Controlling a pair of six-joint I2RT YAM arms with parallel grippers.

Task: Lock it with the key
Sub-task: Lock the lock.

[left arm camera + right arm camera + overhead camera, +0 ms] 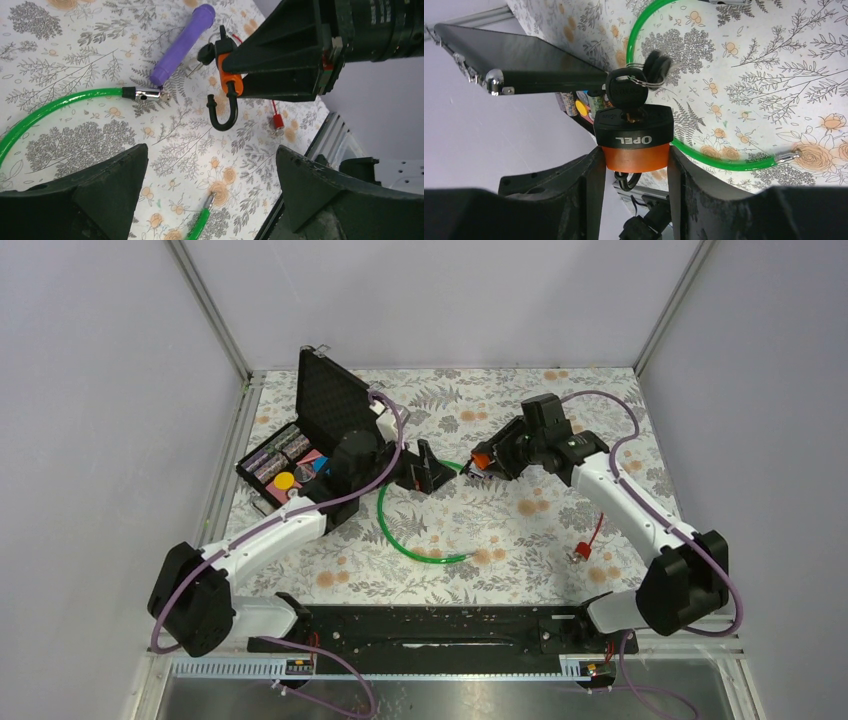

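**Padlock clamped in right gripper, key seated**

Right gripper (635, 167): fingers pressed on the two sides of the padlock's (634, 131) orange body. The black cap faces the wrist camera. The lock is held off the table (500, 530), over its middle, with the shackle away from the camera.

Key (626, 94): black head, blade in the keyhole on the cap. A ring with a second black key hangs off it.

Shackle: from the left wrist view one leg seems to stand clear of the body, but the angle is poor, so open is likely rather than certain.

Left gripper (211, 155): fingers spread wide, holding nothing. It hovers just beside the padlock and faces it.

Green cable (395, 530): lies in a loop on the table, below both grippers, metal tips free.

Open black case (300, 455): at the table's left, behind the left arm.
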